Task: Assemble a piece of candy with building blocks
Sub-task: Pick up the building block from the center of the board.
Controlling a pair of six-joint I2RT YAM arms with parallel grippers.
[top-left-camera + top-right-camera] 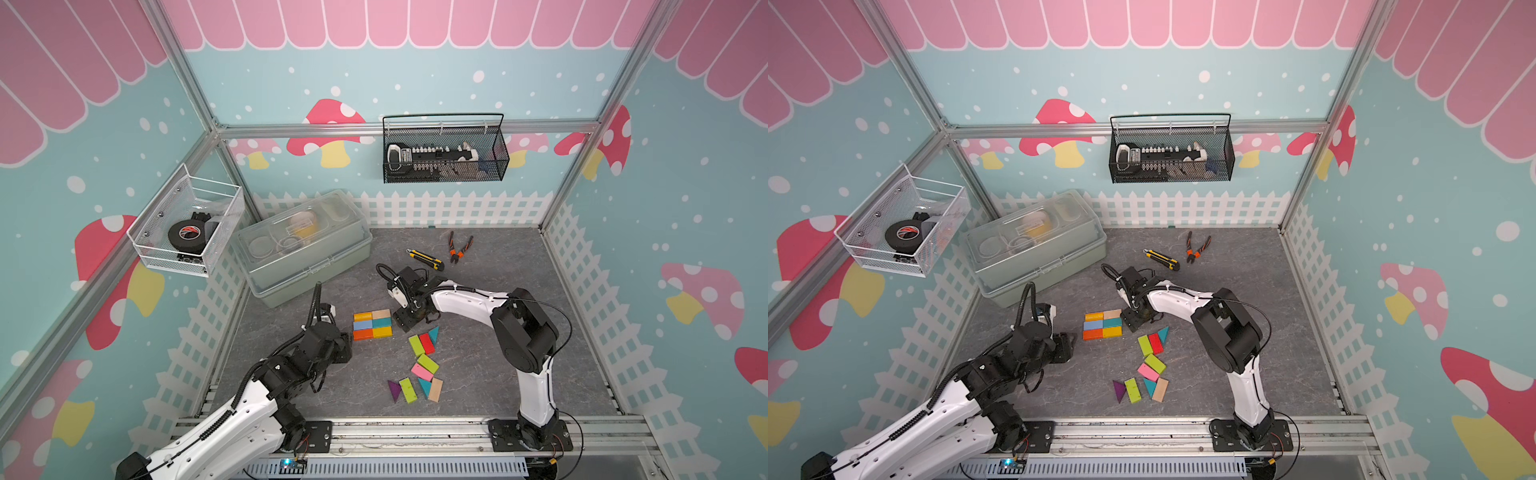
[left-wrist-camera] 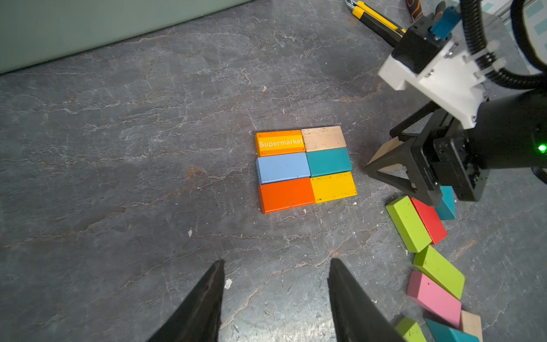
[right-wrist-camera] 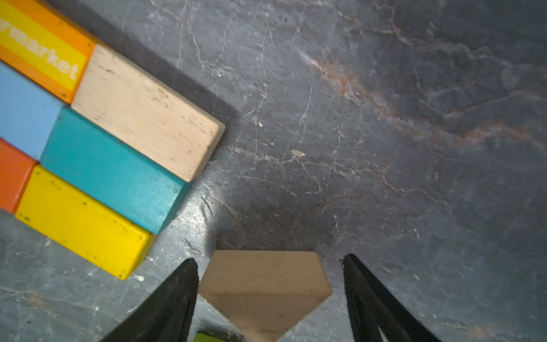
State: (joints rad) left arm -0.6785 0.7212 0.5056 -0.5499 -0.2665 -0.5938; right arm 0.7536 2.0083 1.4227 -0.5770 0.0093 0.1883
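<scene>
Bare floor [image 2: 133, 177] lies open between the six-block rectangle [image 2: 305, 168] and the storage box [image 1: 305, 245]. Beside the rectangle's other edge, the right gripper [image 3: 269, 266] and a tan wedge [image 3: 265, 291] crowd the gap, with loose blocks [image 1: 424, 361] just beyond.

Booth walls [image 1: 415, 83] are teal with white dots, red and pink mushrooms, a pink scalloped top and a white picket-fence print along the base. Aluminium frame [image 1: 407, 126] at corners and across the back. Floor [image 1: 498, 365] is grey marbled stone. A slotted rail [image 1: 415, 432] runs along the front edge. Lighting is even.
</scene>
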